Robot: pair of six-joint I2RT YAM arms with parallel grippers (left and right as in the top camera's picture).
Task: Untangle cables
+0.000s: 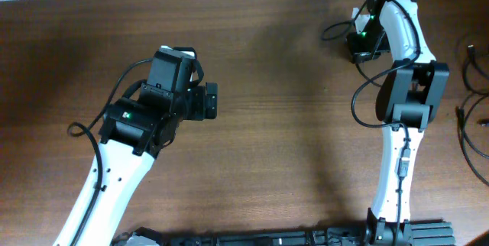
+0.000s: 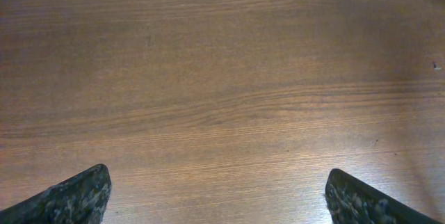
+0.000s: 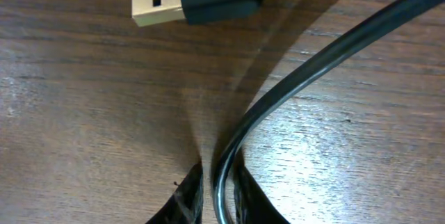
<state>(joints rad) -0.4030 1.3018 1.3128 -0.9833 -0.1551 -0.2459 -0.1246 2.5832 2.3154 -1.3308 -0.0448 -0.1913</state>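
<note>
In the right wrist view a thin black cable curves down from the upper right and runs between my right gripper's two fingertips, which stand close on either side of it, not yet shut on it. A gold USB plug with a black housing lies on the wood just beyond. From overhead, the right gripper sits at the far right of the table, beside a small black loop. More cables lie at the right edge. My left gripper is wide open over bare wood, far from any cable.
The brown wooden table fills all views. The left arm reaches in from the bottom left, and the right arm's elbow stands between its gripper and the cables at the right edge.
</note>
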